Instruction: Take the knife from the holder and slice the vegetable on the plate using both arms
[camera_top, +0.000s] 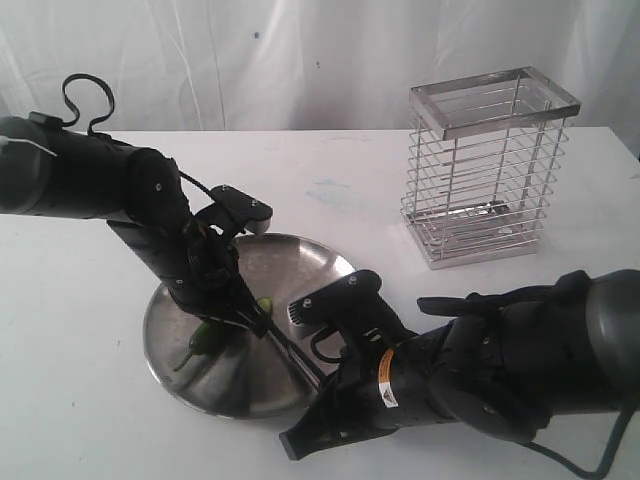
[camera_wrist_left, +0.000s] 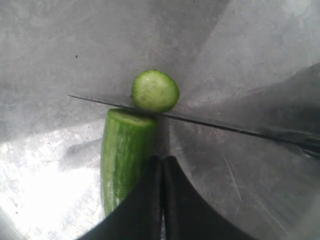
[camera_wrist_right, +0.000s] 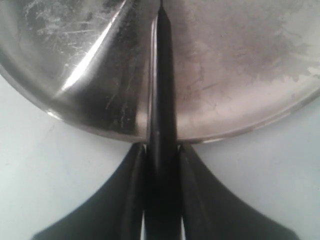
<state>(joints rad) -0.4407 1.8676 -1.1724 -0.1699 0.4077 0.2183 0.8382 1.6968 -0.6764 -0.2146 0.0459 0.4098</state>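
A white tabletop is carrying a round, shiny steel plate left of centre. A tall silver wire holder is standing upright well apart from it at the back right, with nothing showing through its wires. The left arm is reaching down from the left over the plate. Its claw is showing both fingers pressed together with no gap, the tips sitting at the side of the vegetable. They seem to be pressing down on it, though the contact itself is hidden. The vegetable, green with a pale cut face, is lying on the plate floor. A round slice is lying just beyond it, cut face up. The knife is showing edge-on as a thin dark line, and its blade is passing between the vegetable and the slice, touching both. The right arm is lying low across the front right of the tabletop. Its claw is clamped on the knife's black handle just outside the plate rim, one finger on each side, and the blade is pointing inward over the plate.
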